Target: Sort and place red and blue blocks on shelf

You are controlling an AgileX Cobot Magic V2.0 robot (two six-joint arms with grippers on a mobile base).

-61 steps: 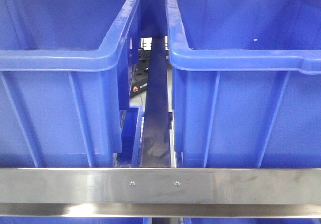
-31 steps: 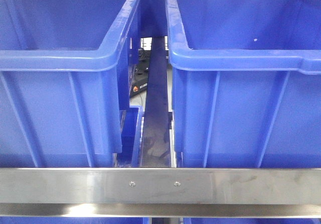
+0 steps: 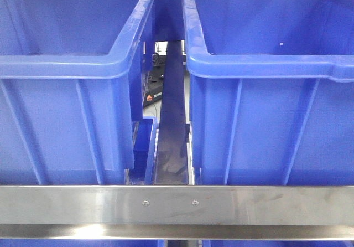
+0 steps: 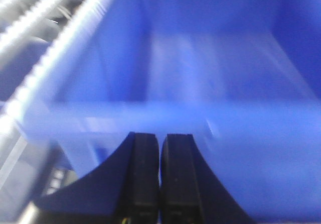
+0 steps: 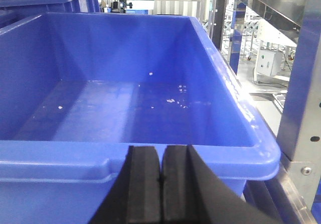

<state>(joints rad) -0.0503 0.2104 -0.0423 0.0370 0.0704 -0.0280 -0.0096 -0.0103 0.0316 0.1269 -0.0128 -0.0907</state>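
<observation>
No red or blue block shows in any view. The shelf shows as a brushed steel front rail [image 3: 177, 211] with two screws, and a steel upright [image 5: 303, 113] at the right of the right wrist view. My left gripper [image 4: 160, 141] is shut with nothing between its black fingers; it faces a blue bin [image 4: 210, 83] in a blurred picture. My right gripper [image 5: 161, 153] is shut and empty too, just before the front rim of another blue bin [image 5: 125, 108], whose floor holds only white specks.
Two large blue bins [image 3: 72, 81] [image 3: 271, 81] stand side by side on the shelf behind the rail, with a narrow dark gap [image 3: 171, 125] between them. White roller tracks [image 4: 45, 58] run along the left of the left wrist view.
</observation>
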